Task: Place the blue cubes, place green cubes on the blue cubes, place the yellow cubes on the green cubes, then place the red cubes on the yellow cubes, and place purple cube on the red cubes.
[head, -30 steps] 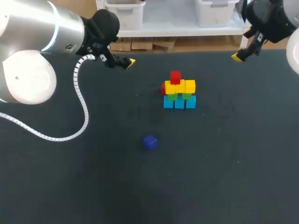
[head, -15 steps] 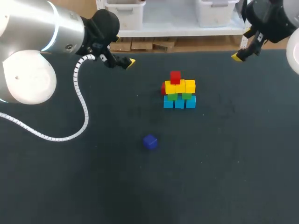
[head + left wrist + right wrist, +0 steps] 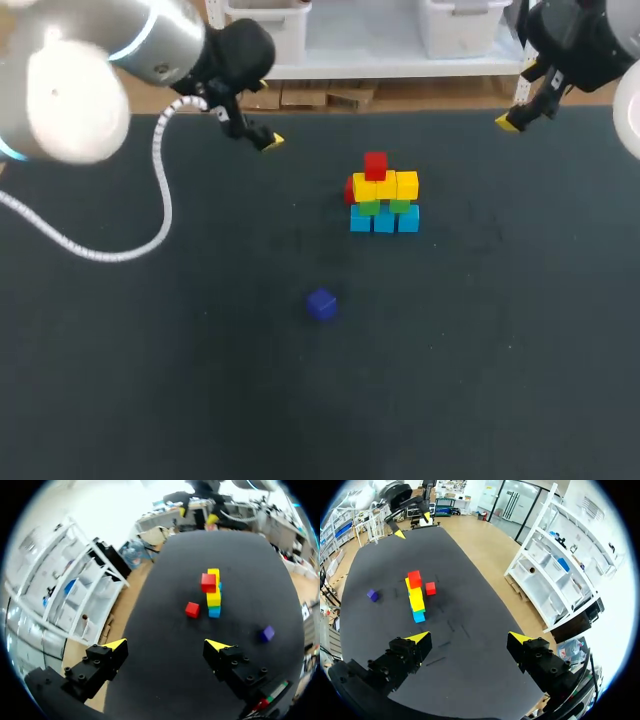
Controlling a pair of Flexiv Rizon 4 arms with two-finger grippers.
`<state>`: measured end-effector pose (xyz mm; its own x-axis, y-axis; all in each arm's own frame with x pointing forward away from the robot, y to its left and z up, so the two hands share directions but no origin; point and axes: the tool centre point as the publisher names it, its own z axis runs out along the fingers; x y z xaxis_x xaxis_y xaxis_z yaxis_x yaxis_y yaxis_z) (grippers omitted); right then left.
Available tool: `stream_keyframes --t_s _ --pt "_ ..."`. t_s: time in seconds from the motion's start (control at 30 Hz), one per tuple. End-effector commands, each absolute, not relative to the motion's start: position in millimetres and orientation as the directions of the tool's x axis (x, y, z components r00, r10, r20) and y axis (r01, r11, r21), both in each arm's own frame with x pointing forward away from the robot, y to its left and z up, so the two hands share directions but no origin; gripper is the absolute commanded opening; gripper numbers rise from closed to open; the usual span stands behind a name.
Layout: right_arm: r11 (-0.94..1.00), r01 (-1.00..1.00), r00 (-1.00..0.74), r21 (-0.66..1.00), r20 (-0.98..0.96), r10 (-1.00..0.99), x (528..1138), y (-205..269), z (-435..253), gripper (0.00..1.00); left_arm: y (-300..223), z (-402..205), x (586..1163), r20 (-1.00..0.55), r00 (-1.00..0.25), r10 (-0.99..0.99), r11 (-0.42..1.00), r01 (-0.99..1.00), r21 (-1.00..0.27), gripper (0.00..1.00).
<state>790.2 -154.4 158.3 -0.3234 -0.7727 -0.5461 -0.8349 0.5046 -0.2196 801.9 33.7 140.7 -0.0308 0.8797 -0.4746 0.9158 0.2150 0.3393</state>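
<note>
Yellow-tipped fingers of the left gripper (image 3: 167,645) stand wide apart with nothing between them, over the dark tabletop (image 3: 150,380) near its far edge, left of centre. The right gripper (image 3: 468,637) is likewise spread and empty, near the far right corner. Between the two, a little right of the tabletop's middle, stands a stack: three blue cubes (image 3: 384,221) in a row, green cubes (image 3: 383,207) on them, yellow cubes (image 3: 386,186) above, and one red cube (image 3: 375,165) on top. A second red cube (image 3: 192,609) sits on the tabletop just beside the stack, on its far side. The purple cube (image 3: 321,304) lies alone near the middle, well apart from the stack, toward the near edge.
</note>
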Motion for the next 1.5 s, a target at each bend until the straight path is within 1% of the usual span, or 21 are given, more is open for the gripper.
stream_keyframes --t_s 0.03,0.13,0.3,0.53,0.83,1.07,1.27,1.37,1.5 --pt "0.505 -0.834 -0.324 -0.220 -0.546 -0.772 789 -155 159 1.00 12 129 832 -0.366 0.026 0.930 0.080 0.959 0.270 1.00" --pt "0.505 -0.834 -0.324 -0.220 -0.546 -0.772 789 -155 159 1.00 5 125 836 -0.359 0.058 0.932 0.043 0.963 0.266 1.00" --pt "0.505 -0.834 -0.324 -0.220 -0.546 -0.772 789 -155 159 1.00 -4 113 842 -0.347 0.074 0.935 0.018 0.967 0.255 1.00" --pt "0.505 -0.834 -0.324 -0.220 -0.546 -0.772 789 -155 159 1.00 -21 92 841 -0.339 0.091 0.936 -0.039 0.987 0.159 1.00" --pt "0.505 -0.834 -0.324 -0.220 -0.546 -0.772 789 -155 159 1.00 -42 74 830 -0.285 0.127 0.950 -0.110 0.991 0.075 1.00" --pt "0.505 -0.834 -0.324 -0.220 -0.546 -0.772 789 -155 159 1.00 -56 61 823 -0.225 0.186 0.956 -0.189 0.982 0.009 1.00" --pt "0.505 -0.834 -0.324 -0.220 -0.546 -0.772 789 -155 159 1.00 -61 52 827 -0.166 0.180 0.970 -0.190 0.981 -0.044 1.00" --pt "0.505 -0.834 -0.324 -0.220 -0.546 -0.772 789 -155 159 1.00 -62 50 831 -0.172 0.128 0.977 -0.143 0.987 -0.077 1.00" --pt "0.505 -0.834 -0.324 -0.220 -0.546 -0.772 789 -155 159 1.00 -63 46 832 -0.159 0.089 0.983 -0.105 0.989 -0.099 1.00"
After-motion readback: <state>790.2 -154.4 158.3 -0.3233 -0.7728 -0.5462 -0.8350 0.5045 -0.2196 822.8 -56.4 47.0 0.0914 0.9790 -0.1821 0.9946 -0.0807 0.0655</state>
